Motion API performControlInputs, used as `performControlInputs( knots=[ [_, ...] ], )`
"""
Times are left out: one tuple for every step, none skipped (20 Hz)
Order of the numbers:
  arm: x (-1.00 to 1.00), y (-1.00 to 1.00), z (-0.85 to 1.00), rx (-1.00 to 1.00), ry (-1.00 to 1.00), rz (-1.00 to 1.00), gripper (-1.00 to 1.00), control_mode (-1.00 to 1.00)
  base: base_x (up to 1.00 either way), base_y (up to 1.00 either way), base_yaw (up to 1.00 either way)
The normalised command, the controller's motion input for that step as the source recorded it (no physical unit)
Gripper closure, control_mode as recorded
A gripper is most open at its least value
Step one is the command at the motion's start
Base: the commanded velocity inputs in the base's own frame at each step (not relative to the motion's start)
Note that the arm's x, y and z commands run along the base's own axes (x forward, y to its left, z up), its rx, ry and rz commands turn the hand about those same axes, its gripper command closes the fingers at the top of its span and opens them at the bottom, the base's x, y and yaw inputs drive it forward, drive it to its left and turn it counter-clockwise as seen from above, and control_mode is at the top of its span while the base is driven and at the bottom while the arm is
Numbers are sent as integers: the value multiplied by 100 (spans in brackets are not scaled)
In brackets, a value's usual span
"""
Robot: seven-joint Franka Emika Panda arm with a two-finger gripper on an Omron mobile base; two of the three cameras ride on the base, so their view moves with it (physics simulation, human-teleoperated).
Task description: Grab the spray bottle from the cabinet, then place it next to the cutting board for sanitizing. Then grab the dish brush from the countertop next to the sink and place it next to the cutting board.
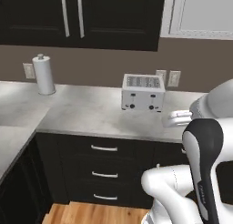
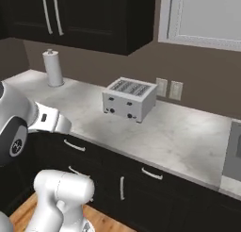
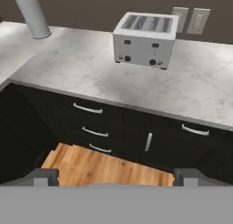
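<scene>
Our fingers [image 3: 116, 176] are spread wide, grasping nothing; the toaster [image 3: 145, 39] sits on the counter [image 3: 82, 68] well beyond them.

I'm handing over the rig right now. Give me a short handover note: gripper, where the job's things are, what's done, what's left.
Gripper: open and empty, fingertips wide apart over the wooden floor, aimed at the black drawer fronts.
In sight: white-grey veined marble countertop carrying a silver four-slot toaster and a white paper towel roll; black-brown panelled upper cabinet, doors closed.
Spray bottle, dish brush, cutting board and sink: not located from here.
Done: nothing evident.
Left: fetch the bottle, then the brush, and set both beside the board.
</scene>
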Motion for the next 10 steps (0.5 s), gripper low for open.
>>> performControlInputs(
  knots=[
    [0,0,0,0,0,0,-100,100,44,-100,-7],
    [0,0,0,0,0,0,-100,100,31,-100,-15],
    [0,0,0,0,0,0,-100,100,27,-100,-19],
    [0,0,0,0,0,0,-100,100,30,-100,-23],
    [0,0,0,0,0,0,-100,100,31,-100,-27],
    [0,0,0,0,0,0,-100,100,29,-100,-31],
    [0,0,0,0,0,0,-100,100,31,-100,-35],
    [0,0,0,0,0,0,-100,100,25,-100,-39],
    [0,0,0,0,0,0,-100,100,5,-100,-40],
    [0,0,0,0,0,0,-100,100,0,-100,-42]
  ],
)
